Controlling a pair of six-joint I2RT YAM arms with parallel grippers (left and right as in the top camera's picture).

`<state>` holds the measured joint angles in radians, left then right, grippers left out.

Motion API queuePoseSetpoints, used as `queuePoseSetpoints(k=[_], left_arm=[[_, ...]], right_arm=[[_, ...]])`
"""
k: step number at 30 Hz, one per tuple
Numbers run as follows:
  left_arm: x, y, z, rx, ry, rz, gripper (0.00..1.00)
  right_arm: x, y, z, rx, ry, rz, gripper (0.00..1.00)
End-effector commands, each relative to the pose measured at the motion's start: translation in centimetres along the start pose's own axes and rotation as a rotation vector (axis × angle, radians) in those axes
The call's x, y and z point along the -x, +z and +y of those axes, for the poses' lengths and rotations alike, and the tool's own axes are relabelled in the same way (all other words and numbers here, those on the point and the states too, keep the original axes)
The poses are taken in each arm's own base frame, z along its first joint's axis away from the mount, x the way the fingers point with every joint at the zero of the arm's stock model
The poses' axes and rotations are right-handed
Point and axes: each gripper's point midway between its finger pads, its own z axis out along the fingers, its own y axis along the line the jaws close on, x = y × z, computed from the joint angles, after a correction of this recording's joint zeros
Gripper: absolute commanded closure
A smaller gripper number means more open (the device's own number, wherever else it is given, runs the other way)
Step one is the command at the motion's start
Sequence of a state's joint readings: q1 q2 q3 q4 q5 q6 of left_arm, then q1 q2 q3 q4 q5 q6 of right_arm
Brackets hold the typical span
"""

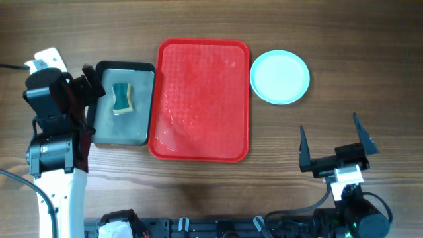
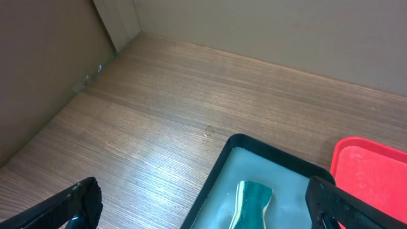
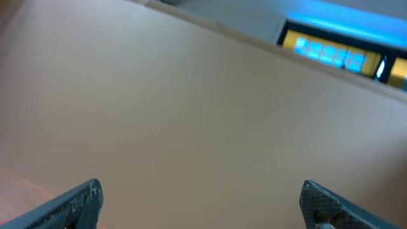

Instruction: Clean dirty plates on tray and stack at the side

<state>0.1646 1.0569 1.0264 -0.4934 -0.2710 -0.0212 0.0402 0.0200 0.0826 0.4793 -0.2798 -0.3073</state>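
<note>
one light blue plate (image 1: 279, 77) shows from overhead, on the table just right of the red tray (image 1: 201, 92), which holds no plates. cleaning and stacking look finished, though how many lie beneath that top plate cannot be told. right gripper (image 1: 334, 142) well apart from the plate, jaws wide, empty. left wrist: left gripper (image 2: 200, 213) spread, nothing held, above a grey tray (image 2: 280, 154) with a sponge (image 2: 251, 200); red tray cut off. right wrist: fingers (image 3: 76, 203) apart; mostly a blank wall.

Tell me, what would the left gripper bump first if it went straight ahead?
Probably the bare table beyond the grey tray, straight ahead of the left gripper, though depth is hard to judge.
</note>
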Motion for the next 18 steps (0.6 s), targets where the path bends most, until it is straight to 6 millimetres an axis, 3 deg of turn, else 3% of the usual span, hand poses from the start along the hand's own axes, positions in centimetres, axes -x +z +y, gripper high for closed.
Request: queuePoseSetpoints(k=[1,9,10,16,18], left_arm=[[0.5,-0.1,-0.3,-0.013,-0.014,-0.011,0.0],[0.6,-0.1,-0.3,-0.014,-0.014,-0.012,0.0],[0.5,-0.1,-0.3,-0.013,-0.014,-0.011,0.0],[0.5,-0.1,-0.3,-0.013,-0.014,-0.011,0.0],[0.5,-0.1,-0.3,-0.013,-0.014,-0.011,0.0]], right_arm=[[-2.5,-0.5,-1.3,-0.103,0.108,0.076,0.0],[-9.5,-2.0,-0.3,-0.159,0.328,0.322,0.0],[-11.3,-2.7,0.4,-0.15,0.339,0.405,0.0],[-14.4,-4.3,1.8,-0.116,0.338,0.556,0.0],[-14.6,-4.4,1.9,-0.115,0.34,0.563,0.0]])
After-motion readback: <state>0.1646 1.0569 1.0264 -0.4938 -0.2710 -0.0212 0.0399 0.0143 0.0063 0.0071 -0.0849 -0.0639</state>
